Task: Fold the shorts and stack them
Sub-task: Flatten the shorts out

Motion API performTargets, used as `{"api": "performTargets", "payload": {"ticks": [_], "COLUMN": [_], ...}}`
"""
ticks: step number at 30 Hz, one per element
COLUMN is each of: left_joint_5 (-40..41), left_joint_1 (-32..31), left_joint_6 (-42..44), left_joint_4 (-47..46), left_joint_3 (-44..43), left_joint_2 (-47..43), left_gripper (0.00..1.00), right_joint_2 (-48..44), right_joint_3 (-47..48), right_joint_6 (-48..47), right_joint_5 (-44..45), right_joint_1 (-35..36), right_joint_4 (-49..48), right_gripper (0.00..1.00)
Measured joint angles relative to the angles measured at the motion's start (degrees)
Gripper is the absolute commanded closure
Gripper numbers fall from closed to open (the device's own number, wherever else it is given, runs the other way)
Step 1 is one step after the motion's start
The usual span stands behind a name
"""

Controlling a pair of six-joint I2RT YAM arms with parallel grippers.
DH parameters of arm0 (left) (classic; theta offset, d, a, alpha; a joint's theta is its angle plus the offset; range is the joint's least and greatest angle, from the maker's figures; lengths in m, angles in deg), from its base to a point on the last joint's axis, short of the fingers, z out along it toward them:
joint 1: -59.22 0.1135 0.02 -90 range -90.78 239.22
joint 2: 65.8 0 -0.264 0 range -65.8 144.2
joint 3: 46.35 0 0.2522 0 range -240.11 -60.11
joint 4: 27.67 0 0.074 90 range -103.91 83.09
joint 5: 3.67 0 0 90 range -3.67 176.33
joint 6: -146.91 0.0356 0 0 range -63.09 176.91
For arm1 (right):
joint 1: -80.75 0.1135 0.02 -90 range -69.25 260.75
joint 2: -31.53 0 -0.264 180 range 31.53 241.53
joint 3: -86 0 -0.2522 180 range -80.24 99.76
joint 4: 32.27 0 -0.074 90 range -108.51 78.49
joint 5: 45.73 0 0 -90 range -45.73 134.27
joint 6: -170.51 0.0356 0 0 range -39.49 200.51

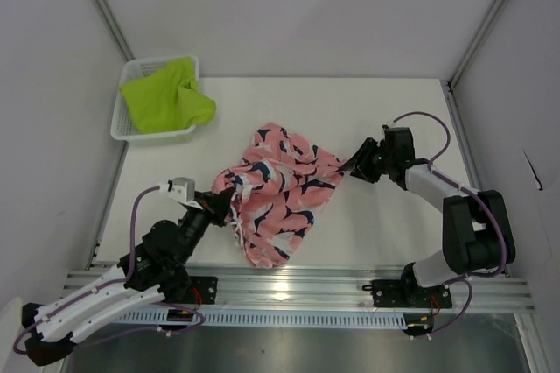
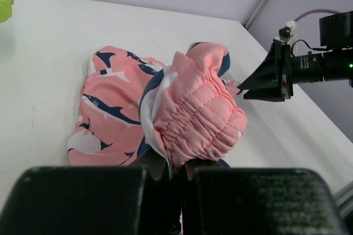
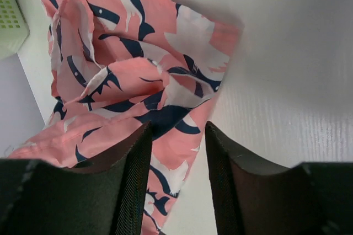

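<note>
The left gripper is pressed together on the gathered waistband of the coral-pink shorts, holding that end up in a bunch, probably so the cloth can be drawn flat. The shorts lie crumpled mid-table, toward the near edge. At the far left corner, the white mesh basket holds the lime-green shorts, parked until needed. The right gripper stands spread astride the pink hem, pinching nothing.
</note>
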Motion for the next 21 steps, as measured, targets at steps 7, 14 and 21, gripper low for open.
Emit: {"api": "performTargets", "payload": {"ticks": [7, 14, 21], "left_joint_5": [0.15, 0.68, 0.61], "left_joint_1": [0.0, 0.0, 0.02], "left_joint_6": [-0.85, -0.98, -0.96], "left_joint_4": [2.91, 7.61, 9.66], "left_joint_3": [5.49, 6.16, 6.16], "left_joint_2": [-12.9, -14.36, -14.36], "left_gripper": [1.0, 1.0, 1.0], "right_joint_2": [1.66, 7.08, 8.92], "right_joint_3": [-0.63, -1.11, -1.11], "right_joint_6": [-0.42, 1.95, 4.92], "right_joint_5": [-1.11, -5.57, -8.46], "right_joint_1": [-1.84, -2.56, -2.51], "right_joint_4": [-4.28, -10.4, -14.53], "right_gripper": [0.48, 0.46, 0.59]}}
